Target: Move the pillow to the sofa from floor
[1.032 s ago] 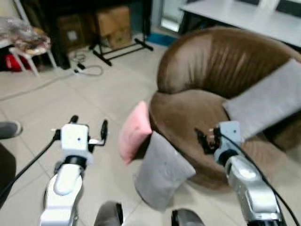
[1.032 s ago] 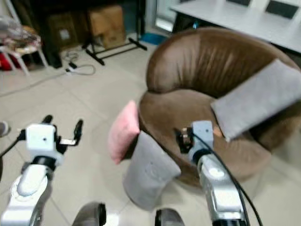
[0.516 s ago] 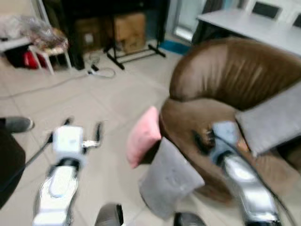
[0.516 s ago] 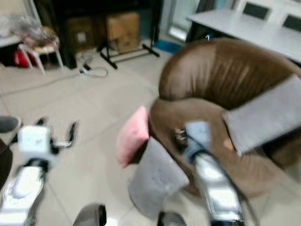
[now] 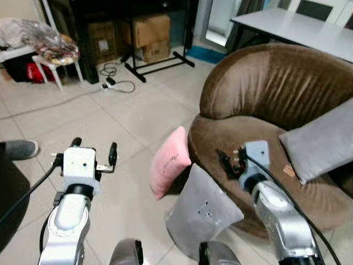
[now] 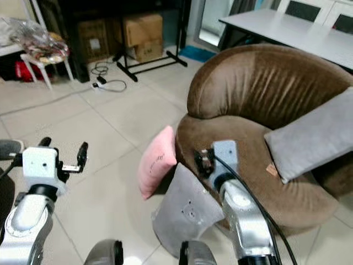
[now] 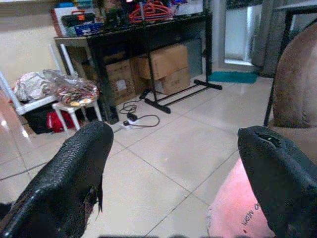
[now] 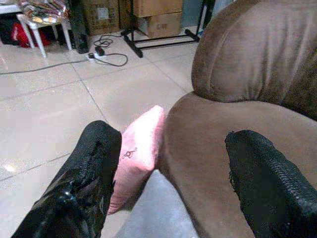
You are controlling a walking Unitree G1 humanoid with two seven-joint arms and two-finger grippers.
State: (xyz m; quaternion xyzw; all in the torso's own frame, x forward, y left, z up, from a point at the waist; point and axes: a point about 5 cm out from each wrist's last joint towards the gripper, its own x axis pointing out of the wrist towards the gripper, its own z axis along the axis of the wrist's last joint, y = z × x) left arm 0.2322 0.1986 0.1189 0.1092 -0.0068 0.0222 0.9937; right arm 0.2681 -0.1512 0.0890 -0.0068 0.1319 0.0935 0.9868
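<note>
Grey pillow (image 5: 324,141) on the sofa (image 5: 265,94), cut by frame edge.

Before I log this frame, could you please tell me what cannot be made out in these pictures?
- Grey floor pillow: its base is partly hidden by a grey robot part in the left eye view.
- Grey sofa pillow: its far end is cut by the right edge.
- Pink pillow: its writing is too small; the right pincer's finger hides its lower corner.
- Brown sofa: the right arm hides part of its seat.

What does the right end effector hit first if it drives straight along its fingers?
Likely the pink pillow leaning against the sofa. The right end effector is open, framing the pillow and seat edge. Depth is unclear; it could graze the seat first.
</note>
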